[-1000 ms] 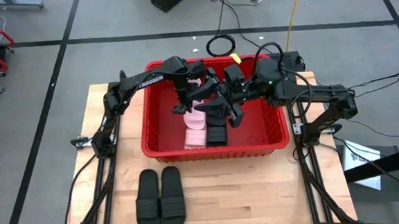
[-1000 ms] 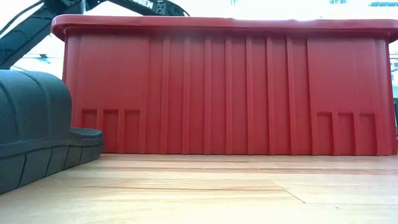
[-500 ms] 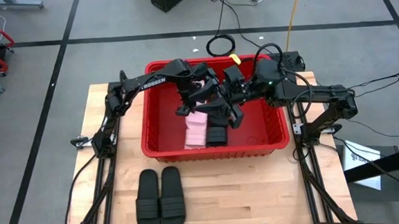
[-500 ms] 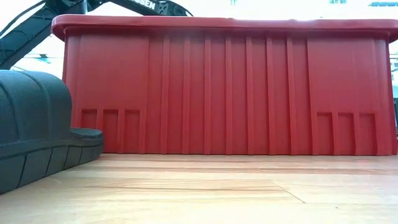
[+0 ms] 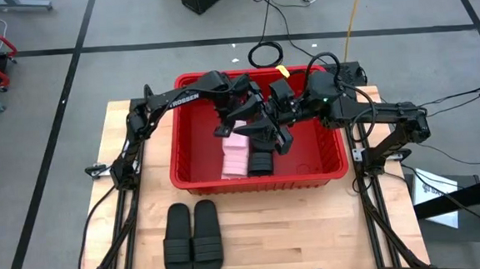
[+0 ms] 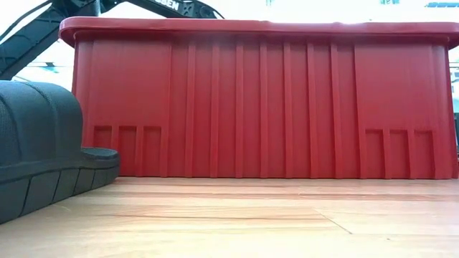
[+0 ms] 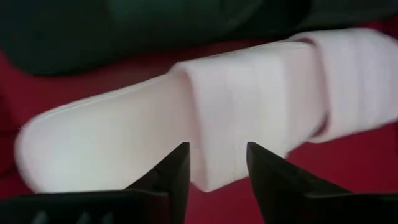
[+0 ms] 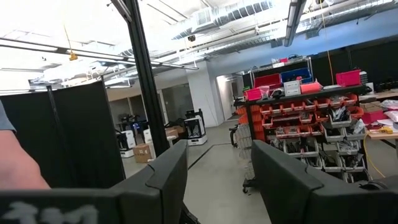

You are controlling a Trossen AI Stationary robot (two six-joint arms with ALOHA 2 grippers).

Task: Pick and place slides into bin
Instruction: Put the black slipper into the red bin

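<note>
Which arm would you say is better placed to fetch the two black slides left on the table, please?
Probably the left. The two black slides lie on the table's left half, on that arm's side. Its claw hangs open over a pink slide in the bin. The right claw, also open, sits farther away.

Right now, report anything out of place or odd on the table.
Two black slides sit side by side on the table, outside the red bin. Both grippers, left gripper and right gripper, crowd together over the bin. Nothing looks spilled or damaged.
</note>
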